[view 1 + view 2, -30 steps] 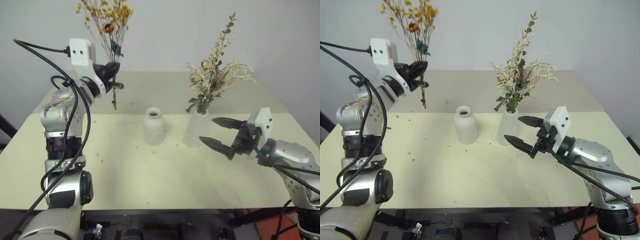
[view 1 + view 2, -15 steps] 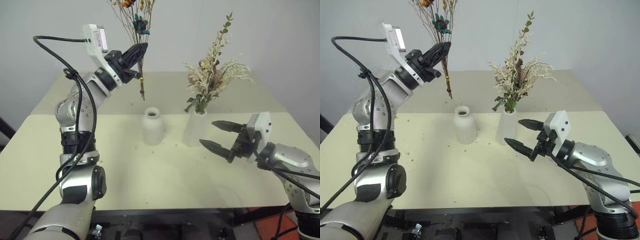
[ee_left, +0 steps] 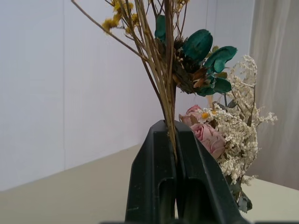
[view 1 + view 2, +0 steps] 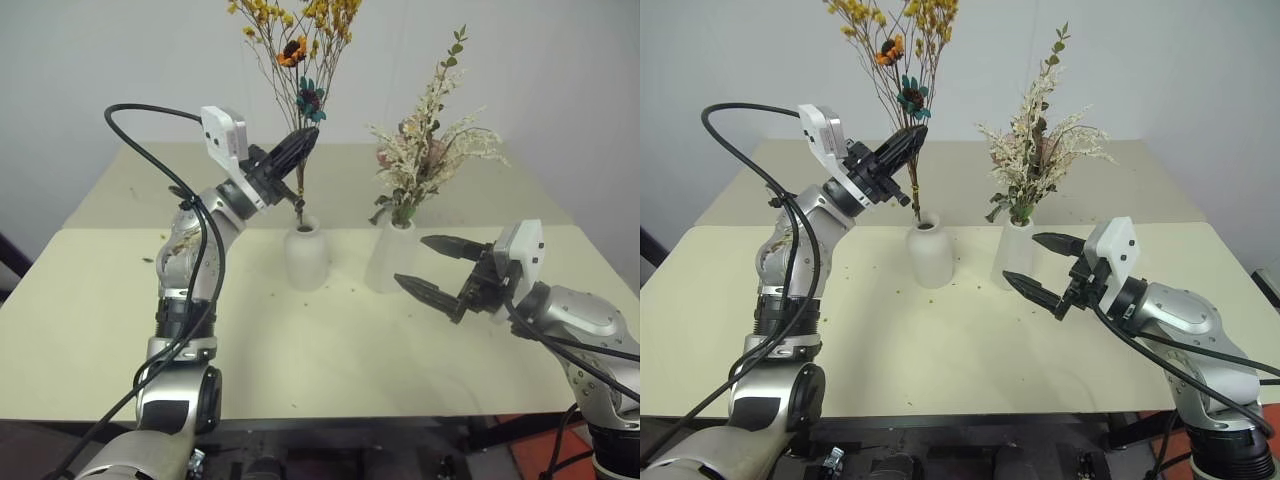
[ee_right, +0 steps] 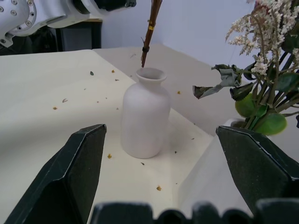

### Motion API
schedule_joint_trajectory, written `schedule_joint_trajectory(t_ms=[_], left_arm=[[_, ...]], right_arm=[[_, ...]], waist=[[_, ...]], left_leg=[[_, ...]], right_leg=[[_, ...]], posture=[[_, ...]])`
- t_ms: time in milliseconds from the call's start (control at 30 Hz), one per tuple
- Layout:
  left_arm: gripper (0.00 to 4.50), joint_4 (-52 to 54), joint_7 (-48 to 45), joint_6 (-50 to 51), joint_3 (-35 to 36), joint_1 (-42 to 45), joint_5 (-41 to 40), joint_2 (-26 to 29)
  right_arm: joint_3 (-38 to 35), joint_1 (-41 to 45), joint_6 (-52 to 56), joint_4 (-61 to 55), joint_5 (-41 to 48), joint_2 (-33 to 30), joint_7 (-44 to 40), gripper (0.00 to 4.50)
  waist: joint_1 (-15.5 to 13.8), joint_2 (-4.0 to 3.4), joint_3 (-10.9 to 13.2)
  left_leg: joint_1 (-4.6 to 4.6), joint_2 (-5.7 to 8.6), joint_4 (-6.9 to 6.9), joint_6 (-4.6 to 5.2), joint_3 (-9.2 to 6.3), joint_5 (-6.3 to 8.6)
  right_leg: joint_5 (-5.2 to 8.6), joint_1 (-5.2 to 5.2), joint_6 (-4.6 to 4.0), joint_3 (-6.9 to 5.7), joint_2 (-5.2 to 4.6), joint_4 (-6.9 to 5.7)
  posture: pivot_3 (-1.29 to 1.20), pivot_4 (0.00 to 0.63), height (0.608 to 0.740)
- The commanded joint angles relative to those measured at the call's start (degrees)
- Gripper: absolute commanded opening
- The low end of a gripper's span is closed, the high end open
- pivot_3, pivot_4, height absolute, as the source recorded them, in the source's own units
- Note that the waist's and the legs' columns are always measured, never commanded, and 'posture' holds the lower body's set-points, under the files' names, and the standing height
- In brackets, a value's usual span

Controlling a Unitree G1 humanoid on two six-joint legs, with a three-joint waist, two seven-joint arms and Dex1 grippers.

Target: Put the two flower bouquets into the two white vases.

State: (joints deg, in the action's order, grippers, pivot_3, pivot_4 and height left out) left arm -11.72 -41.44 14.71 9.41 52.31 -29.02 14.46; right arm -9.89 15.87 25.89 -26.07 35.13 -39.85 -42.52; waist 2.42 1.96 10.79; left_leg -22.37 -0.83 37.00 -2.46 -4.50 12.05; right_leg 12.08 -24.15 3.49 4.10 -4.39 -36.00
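The left gripper (image 4: 308,140), clamped on the yellow bouquet (image 4: 300,45), holds its stems just above the rounded vase (image 4: 306,253), while the right gripper (image 4: 428,266) gapes empty.

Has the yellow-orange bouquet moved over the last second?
Yes. The left gripper has carried the yellow-orange bouquet rightward, from well left of the rounded white vase to just above its mouth.

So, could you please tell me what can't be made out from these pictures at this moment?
- Yellow bouquet: bloom tops cut off by the upper edge in both eye views.
- Its stem tips: right above the round vase mouth; whether inside, unclear.
- Cream-pink bouquet stems: hidden inside the tall vase.
- Left pincer: shut fingers hide the gripped stem section.
- Right pincer: open, empty.
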Motion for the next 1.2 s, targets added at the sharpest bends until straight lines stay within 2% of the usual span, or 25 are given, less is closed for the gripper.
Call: schedule_joint_trajectory(t_ms=[33, 500, 1200], left_arm=[[0.05, 1.47, 0.23, -2.91, -0.59, -0.36, 0.77, -0.66], [0.05, -4.46, 1.07, -7.53, -0.80, -1.86, 3.07, -1.79], [0.05, -7.73, -2.50, -4.64, -0.85, -2.87, 1.24, -0.92]], right_arm=[[-1.73, 1.42, 0.46, -2.52, 1.52, -0.02, 0.91, 4.44], [-1.91, 0.25, -0.26, -2.96, 1.82, 0.66, 1.59, 4.44], [-2.29, -0.78, -0.71, -3.57, 1.63, 1.31, 2.17, 4.44]], waist=[[0.00, 0.00, 0.00], [0.00, 0.00, 0.00], [0.04, 0.00, 0.00]], left_leg=[[0.00, 0.00, 0.00, 0.00, 0.00, 0.00], [0.01, 0.00, 0.00, 0.00, 0.00, 0.00], [0.01, 0.00, 0.00, 0.00, 0.00, 0.00]], right_leg=[[0.00, 0.00, 0.00, 0.00, 0.00, 0.00], [0.00, 0.01, 0.00, 0.00, 0.01, 0.00], [0.00, 0.01, 0.01, -0.01, 0.01, 0.00]], posture=[[0.00, 0.150, 0.740], [0.00, 0.150, 0.740], [0.00, 0.150, 0.740]])
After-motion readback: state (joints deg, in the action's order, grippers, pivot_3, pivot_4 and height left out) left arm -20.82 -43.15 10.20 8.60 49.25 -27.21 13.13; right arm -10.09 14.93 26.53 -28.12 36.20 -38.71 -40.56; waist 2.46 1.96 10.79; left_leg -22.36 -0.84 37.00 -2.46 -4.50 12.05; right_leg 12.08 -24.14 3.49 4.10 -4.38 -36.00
